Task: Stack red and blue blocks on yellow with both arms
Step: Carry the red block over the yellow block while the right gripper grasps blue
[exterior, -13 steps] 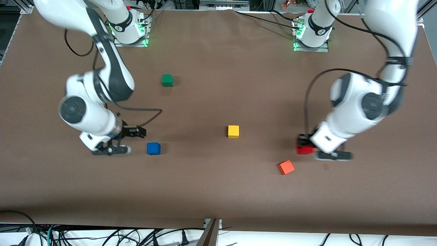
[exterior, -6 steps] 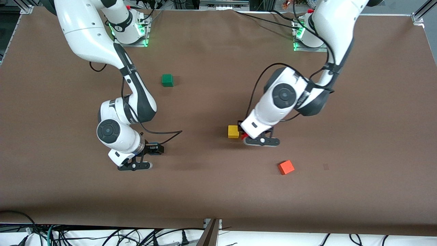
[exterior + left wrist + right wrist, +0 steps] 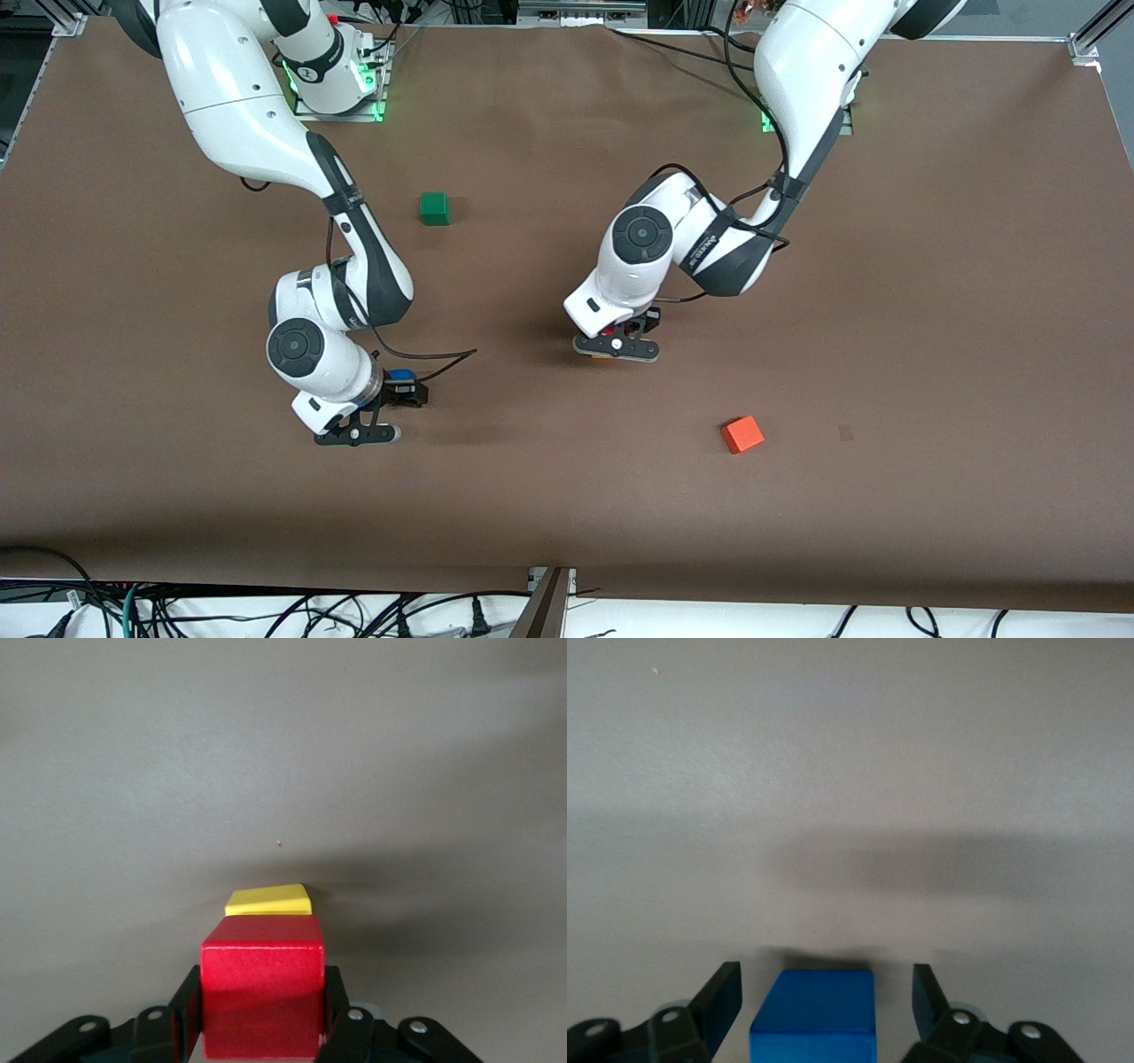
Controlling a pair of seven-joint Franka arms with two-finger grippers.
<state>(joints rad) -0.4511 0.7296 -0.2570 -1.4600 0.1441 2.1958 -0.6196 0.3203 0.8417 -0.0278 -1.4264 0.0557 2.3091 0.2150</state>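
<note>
My left gripper (image 3: 620,335) is shut on the red block (image 3: 261,983) and holds it over the yellow cube (image 3: 268,901). I cannot tell whether the two touch. In the front view the hand hides nearly all of both; only a sliver of yellow (image 3: 600,356) shows at its edge. My right gripper (image 3: 399,387) is down at the table and open. The blue block (image 3: 815,1014) sits between its fingers (image 3: 722,997) with a gap on each side. In the front view only the top of the blue block (image 3: 401,376) shows by the wrist.
A green cube (image 3: 434,208) sits farther from the front camera, between the two arms' bases. An orange cube (image 3: 742,434) lies nearer to the camera, toward the left arm's end. Cables run along the table's front edge.
My left arm has carried the red block from its end of the table to over the yellow cube. My right gripper has moved to the blue block and now straddles it.
</note>
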